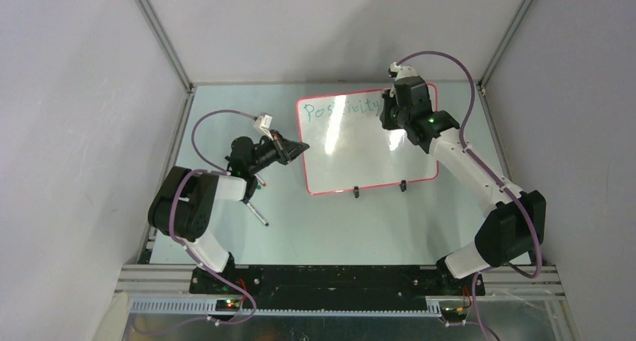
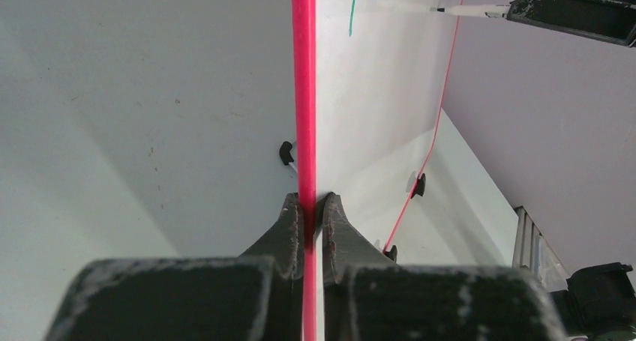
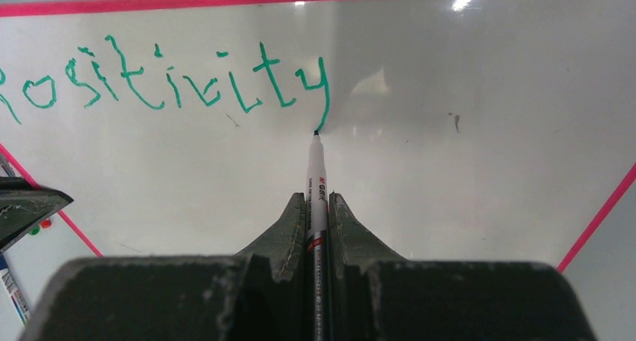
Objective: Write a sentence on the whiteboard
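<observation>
on the whiteboard (image 1: 367,157), the green sentence (image 1: 341,107) reads "positivity"; marker (image 3: 316,183) print illegible.

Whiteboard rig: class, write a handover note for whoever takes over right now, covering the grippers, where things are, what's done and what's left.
Left gripper: shut on the left rim of the whiteboard.
Right gripper: shut on the marker, tip at the tail of the "y".
Done: the sentence reads only "Positivity", along the top edge.
Left: lifting the marker away and letting go of the board; the board below is blank.
</observation>
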Available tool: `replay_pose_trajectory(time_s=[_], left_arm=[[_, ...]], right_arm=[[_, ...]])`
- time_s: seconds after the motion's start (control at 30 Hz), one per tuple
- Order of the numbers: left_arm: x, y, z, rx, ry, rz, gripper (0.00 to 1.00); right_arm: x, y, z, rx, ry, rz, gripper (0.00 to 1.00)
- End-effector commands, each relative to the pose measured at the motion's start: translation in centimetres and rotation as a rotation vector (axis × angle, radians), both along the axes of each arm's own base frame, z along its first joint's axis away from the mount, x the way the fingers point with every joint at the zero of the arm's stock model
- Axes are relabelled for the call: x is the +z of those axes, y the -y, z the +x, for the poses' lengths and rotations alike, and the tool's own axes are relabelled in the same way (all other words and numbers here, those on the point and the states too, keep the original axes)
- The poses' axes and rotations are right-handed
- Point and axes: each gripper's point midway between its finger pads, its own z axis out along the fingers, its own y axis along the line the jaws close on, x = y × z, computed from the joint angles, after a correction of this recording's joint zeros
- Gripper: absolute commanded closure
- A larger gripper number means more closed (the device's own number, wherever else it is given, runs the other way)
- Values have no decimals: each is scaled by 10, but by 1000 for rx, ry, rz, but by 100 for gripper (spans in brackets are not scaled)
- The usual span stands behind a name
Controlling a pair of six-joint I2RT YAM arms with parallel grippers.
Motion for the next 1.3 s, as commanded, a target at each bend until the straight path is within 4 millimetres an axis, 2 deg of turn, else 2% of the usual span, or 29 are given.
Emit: replay_pose_trajectory(time_s=[0.0,0.2,0.3,0.43,0.47,0.5,0.53,0.57,0.6,0.63,0.73,0.83,0.93,1.1,1.17,1.2,1.27], left_arm=[[2,-3,9,47,68,74,100],[2,-4,9,50,68,76,100],[2,-4,9,50,69,76,100],[2,-5,9,53,68,78,100],[2,-5,9,55,68,78,100],[2,-5,9,55,67,79,99],[2,-5,9,55,69,79,97],[2,-5,8,55,69,79,94],[2,-6,8,59,69,78,93],[2,-6,8,62,70,78,88],[1,-8,6,70,65,80,74],[-1,-11,3,90,64,83,65],[-4,-14,-5,95,57,86,55],[-9,-16,-13,110,45,106,46],[-11,-16,-15,112,39,106,32],[-11,-16,-15,115,38,106,20],[-12,-15,-15,120,32,109,12]], right_arm=[[14,-2,-5,9,41,4,100],[39,-8,-1,28,89,34,100],[56,-11,-7,45,115,51,100],[89,-13,-32,89,200,95,100],[88,-14,-37,100,202,96,100],[98,-12,-44,105,229,108,100],[95,-13,-48,113,226,108,100],[104,-12,-53,117,254,120,100],[99,-15,-56,129,255,122,100],[103,-16,-63,141,276,127,100],[97,-18,-71,156,307,136,100],[90,-23,-81,181,330,140,100],[91,-27,-84,202,354,148,100],[83,-36,-85,230,348,156,100],[83,-39,-86,240,353,161,100],[81,-41,-86,245,353,159,100],[81,-43,-87,250,355,157,100]])
